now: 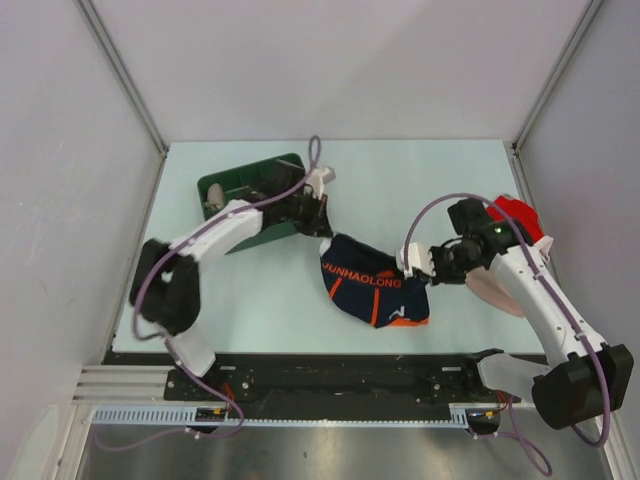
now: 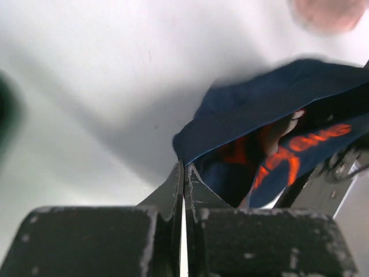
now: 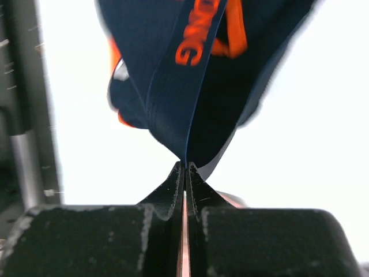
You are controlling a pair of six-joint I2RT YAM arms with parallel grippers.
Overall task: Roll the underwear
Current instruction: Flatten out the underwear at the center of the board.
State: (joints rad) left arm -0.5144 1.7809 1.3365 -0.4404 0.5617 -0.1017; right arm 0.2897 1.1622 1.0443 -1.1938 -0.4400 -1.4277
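With right gripper (image 3: 184,164) pressed together on the waistband, pinches the underwear (image 1: 375,285); with left gripper (image 2: 183,168) likewise clamped on the opposite corner, holds it slack between both over the middle of the table (image 1: 250,300), lettering up, right of a green tray (image 1: 225,190).

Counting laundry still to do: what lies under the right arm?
Partly visible beneath the white right arm: a plain red cloth and a beige-pink cloth. The arm covers where they meet and how far each extends.
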